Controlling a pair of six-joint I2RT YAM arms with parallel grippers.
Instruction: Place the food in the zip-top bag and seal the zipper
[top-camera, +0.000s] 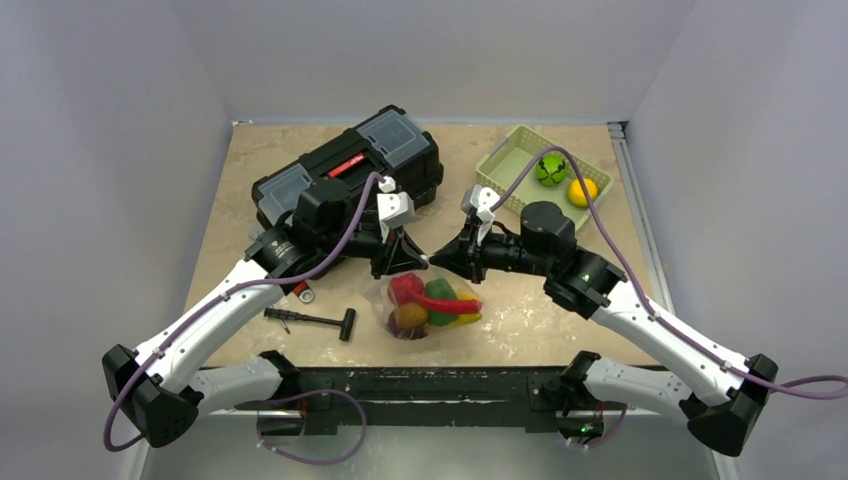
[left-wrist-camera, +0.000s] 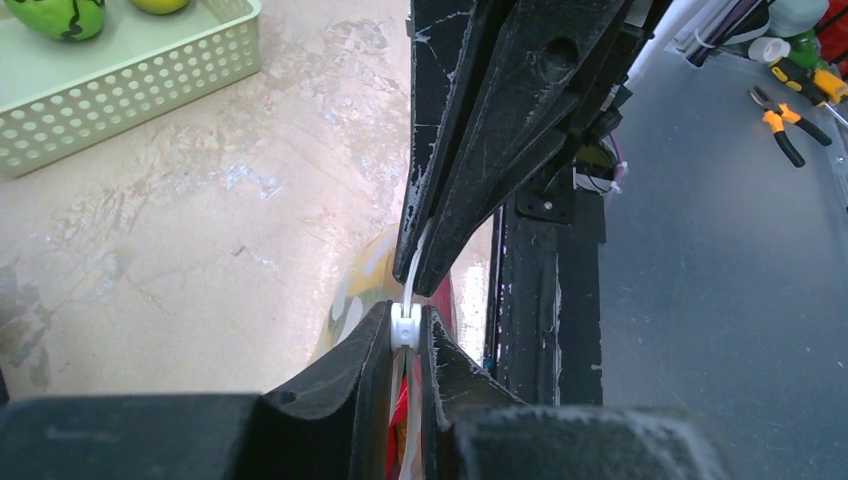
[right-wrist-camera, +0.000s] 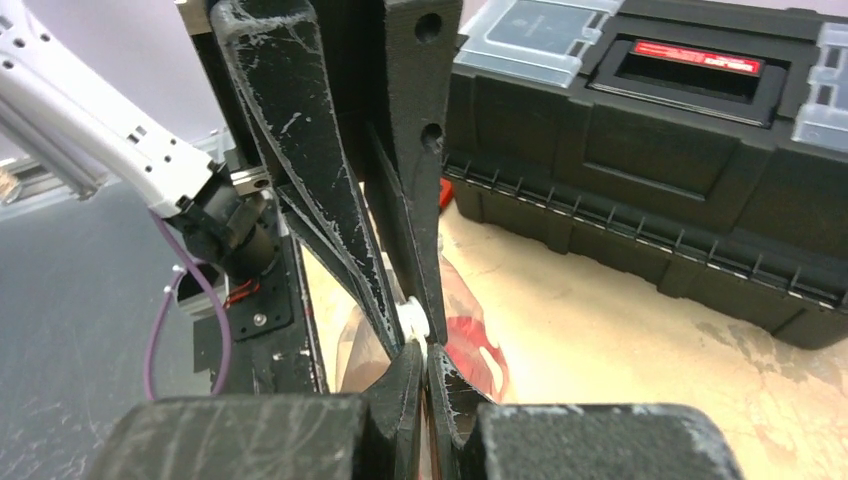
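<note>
The left gripper (left-wrist-camera: 405, 340) was clamped on the zipper (left-wrist-camera: 409, 285), and the right gripper (right-wrist-camera: 425, 365) was pinched on the same whitish strip, tip to tip, so neither arm could be called nearer. The strip's long axis was laid along the line between them; the zip-top bag (top-camera: 452, 318), the food (top-camera: 420, 295) inside, was found just below, on the near side of the toolbox (top-camera: 350, 170).

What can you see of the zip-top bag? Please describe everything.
The zip-top bag is clear crinkly plastic, hanging between the arms. Red, green and yellow food shows inside. Its mouth is held up; the left gripper and right gripper pinch the whitish zipper there, tip to tip.
</note>
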